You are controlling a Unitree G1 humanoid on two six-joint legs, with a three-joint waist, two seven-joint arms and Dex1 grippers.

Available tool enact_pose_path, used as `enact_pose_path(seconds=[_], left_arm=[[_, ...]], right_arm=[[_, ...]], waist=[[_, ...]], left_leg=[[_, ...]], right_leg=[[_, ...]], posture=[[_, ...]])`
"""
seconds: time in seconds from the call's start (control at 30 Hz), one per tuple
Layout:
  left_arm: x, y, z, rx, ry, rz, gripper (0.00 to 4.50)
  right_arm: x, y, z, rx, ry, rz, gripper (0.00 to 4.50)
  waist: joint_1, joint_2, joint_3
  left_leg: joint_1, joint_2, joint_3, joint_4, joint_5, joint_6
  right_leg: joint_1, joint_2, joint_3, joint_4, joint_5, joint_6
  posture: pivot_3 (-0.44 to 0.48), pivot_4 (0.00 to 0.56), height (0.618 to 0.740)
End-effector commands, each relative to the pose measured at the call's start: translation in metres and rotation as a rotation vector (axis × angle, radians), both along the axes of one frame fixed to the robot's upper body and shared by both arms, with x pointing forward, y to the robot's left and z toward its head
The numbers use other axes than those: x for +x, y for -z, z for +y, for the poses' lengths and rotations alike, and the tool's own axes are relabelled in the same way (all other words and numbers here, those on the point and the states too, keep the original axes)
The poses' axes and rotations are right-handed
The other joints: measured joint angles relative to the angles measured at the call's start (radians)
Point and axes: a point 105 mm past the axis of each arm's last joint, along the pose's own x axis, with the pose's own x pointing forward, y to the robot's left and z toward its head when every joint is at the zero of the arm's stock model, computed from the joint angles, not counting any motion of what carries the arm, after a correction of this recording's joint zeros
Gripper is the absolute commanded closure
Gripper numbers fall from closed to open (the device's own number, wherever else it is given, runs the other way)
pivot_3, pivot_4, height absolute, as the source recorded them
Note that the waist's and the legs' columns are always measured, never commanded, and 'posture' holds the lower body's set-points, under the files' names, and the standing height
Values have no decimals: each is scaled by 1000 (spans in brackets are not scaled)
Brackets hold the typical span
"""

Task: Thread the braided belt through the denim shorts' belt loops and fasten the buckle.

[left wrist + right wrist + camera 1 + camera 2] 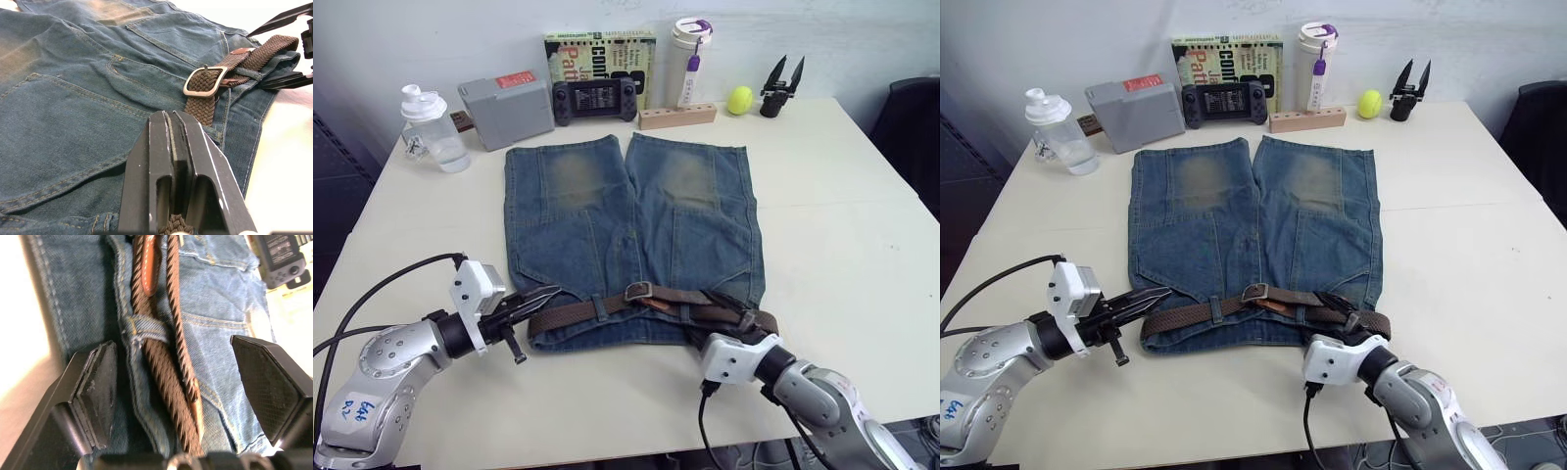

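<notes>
The denim shorts [631,230] lie flat on the table, waistband nearest me. The braided belt [578,313] runs along the waistband under a belt loop [146,330]. Its silver buckle [205,81] sits near the middle, and the belt passes through it. The lighter leather tip [149,264] lies on the braid. My left gripper [548,295] is shut at the waistband's left end, fingertips just above the belt. My right gripper [181,382] is open at the right end, one finger on each side of belt and waistband.
Along the table's far edge stand a clear bottle [433,127], a grey box [506,110], a game controller [595,99], a book [600,59], a white tumbler [689,61], a wooden block [677,116], a yellow ball [739,100] and a spare black gripper [783,86].
</notes>
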Motion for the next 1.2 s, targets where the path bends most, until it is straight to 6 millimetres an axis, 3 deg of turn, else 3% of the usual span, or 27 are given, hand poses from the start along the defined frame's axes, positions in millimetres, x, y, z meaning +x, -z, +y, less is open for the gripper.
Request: enact_pose_path(seconds=[0.03, 0.23, 0.43, 0.47, 0.5, 0.63, 0.77, 1.03, 1.2], left_arm=[[0, -5, -1, 4, 5, -32, 4500], [1, -5, -1, 7, 5, -34, 4500], [-6, -1, -2, 61, 41, -26, 4500], [-8, -2, -1, 47, 50, -16, 3826], [-10, -2, -1, 54, 64, -4, 3683], [-10, 8, 4, 192, 72, -28, 2190], [-5, 21, 9, 344, 72, -72, 421], [16, 26, 11, 521, 9, -279, 421], [18, 29, 9, 573, 8, -333, 421]], right_arm=[[1, 20, -7, -61, 42, 30, 1740], [-3, 30, -5, -76, 45, 21, 4395], [-4, 36, -2, -47, 56, 45, 4459], [-4, 36, -1, -45, 57, 46, 4500], [-3, 37, -1, -43, 57, 46, 4500], [-1, 36, 1, -39, 54, 45, 4500], [1, 34, 3, -29, 51, 45, 4500], [1, 33, 4, -17, 52, 50, 4500], [1, 34, 5, -13, 52, 52, 4500]], waist=[[1, 0, 0], [1, 0, 0], [0, 0, 0], [-1, 0, 0], [-1, 0, 0], [-2, -1, 0], [-2, -1, 0], [-2, -1, 0], [-2, -1, 0]], left_leg=[[0, 0, 0, 0, 0, 0], [0, 0, 0, 0, 0, 0], [0, 0, -1, 0, 0, 0], [0, 0, -1, 0, 0, 0], [0, 0, -1, 0, 0, 0], [0, 0, -2, 0, 0, 0], [0, 0, -1, -1, 0, 0], [0, 1, -1, -1, 0, 0], [0, 1, -1, -1, 0, 0]], right_leg=[[0, 0, 0, 0, 0, 0], [0, 0, 0, 0, 0, 0], [0, 0, 0, 0, 0, 0], [0, 0, 0, 0, 0, 0], [0, 0, 0, 0, 0, 0], [0, 0, 0, 0, 0, 0], [0, 0, 0, -1, 0, -1], [-1, 0, 0, 0, 0, -1], [-1, 0, -1, 0, 0, -1]], posture=[[0, 150, 726], [0, 150, 726], [0, 150, 726], [0, 150, 726], [0, 150, 726], [0, 150, 726], [0, 150, 726], [0, 150, 726], [0, 150, 726]])
